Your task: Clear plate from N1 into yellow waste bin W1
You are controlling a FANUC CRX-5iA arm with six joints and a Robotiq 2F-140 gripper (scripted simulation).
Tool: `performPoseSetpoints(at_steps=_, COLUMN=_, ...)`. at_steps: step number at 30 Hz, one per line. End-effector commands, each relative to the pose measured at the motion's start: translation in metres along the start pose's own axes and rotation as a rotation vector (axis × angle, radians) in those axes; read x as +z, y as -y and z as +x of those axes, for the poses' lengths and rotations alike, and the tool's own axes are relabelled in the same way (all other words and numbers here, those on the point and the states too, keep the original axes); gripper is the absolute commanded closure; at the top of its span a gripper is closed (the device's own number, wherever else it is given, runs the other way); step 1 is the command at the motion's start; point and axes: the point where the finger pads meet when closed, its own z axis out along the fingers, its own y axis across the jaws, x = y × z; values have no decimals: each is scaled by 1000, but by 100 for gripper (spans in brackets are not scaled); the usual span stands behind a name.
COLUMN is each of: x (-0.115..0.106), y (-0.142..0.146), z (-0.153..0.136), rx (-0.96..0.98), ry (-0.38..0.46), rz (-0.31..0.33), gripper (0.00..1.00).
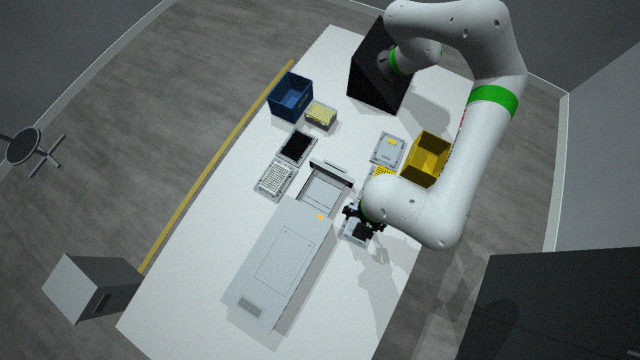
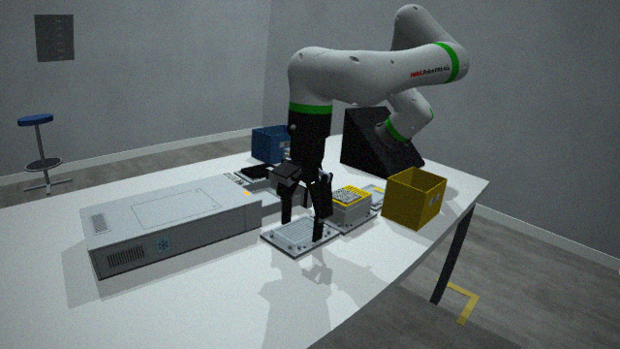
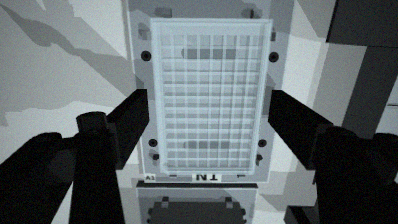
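Note:
The clear plate (image 3: 210, 95) lies flat in the grey work nest N1 (image 3: 206, 177), near the front of the bench in the exterior view (image 2: 297, 232). My gripper (image 3: 209, 105) is open and lowered over the plate, with one black finger along each long side; I cannot tell whether the fingers touch it. In the exterior view the gripper (image 2: 301, 228) has its fingertips down at nest level. In the top view my arm covers most of the nest. The yellow waste bin W1 (image 1: 426, 158) (image 2: 413, 196) stands upright and empty to the right.
The large grey cooler (image 2: 170, 218) lies just left of the nest. A yellow-topped tip box (image 2: 350, 198) stands between nest and bin. A blue bin (image 1: 290, 96), a black plate (image 1: 297, 145), a white plate (image 1: 276, 179) and the black robot base (image 1: 377, 75) lie farther off.

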Motion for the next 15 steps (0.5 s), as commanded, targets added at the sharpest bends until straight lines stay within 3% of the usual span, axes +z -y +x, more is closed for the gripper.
performPoseSetpoints(at_steps=1, x=2, y=0, z=1, rx=0, ry=-2, rz=0, gripper=30)
performPoseSetpoints(at_steps=15, x=3, y=0, z=1, rx=0, ry=-2, rz=0, gripper=32)
